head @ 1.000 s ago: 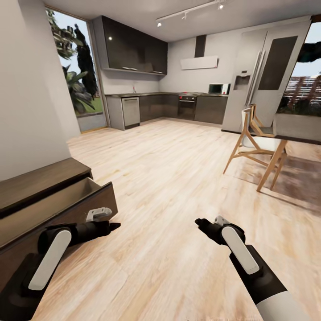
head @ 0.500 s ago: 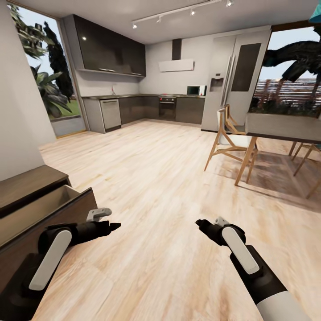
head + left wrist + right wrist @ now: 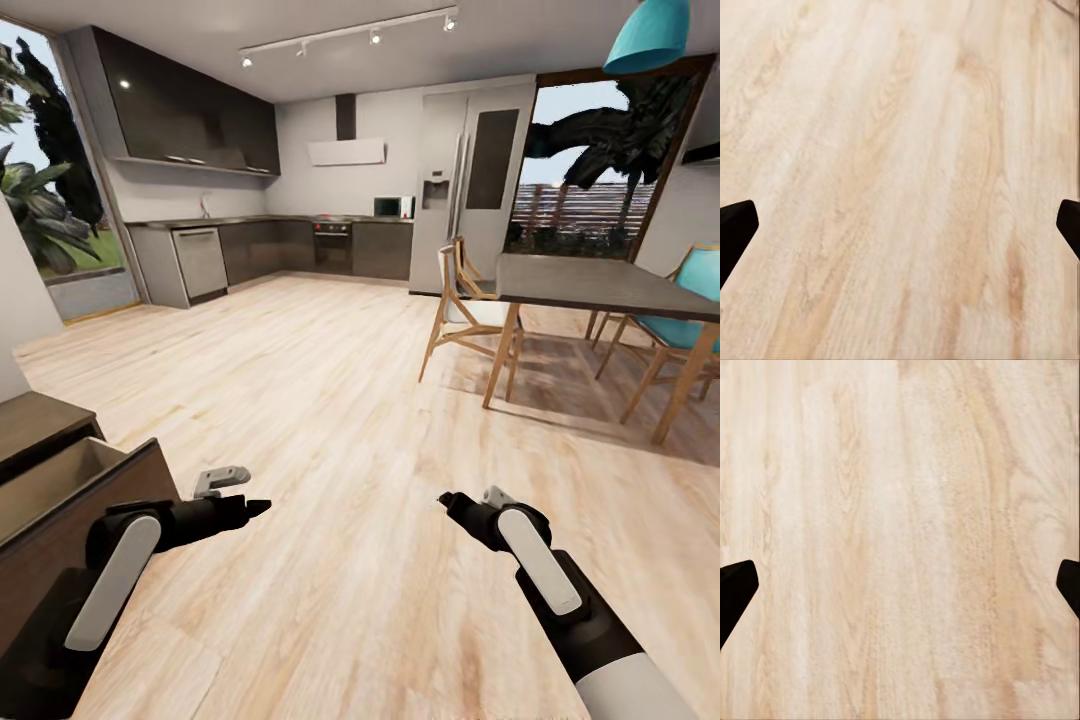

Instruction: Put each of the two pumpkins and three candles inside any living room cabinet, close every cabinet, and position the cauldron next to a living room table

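At the floor's left edge: cabinet, front pulled open; left gripper and right gripper spread, empty; shut that front once loading is done

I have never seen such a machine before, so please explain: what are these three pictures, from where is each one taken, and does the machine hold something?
This is a simulated robot with two arms. The large picture comes from a camera on its head, looking forward and down: its left gripper and right gripper reach out over a wooden floor. At the left stands a low dark-brown cabinet with one drawer pulled open. Farther off are a dining table with chairs and a kitchen.

The two small pictures come from cameras on the wrists, looking along the fingers. The dark fingertips sit far apart at the edges, with bare floor between, so both grippers are open and hold nothing.
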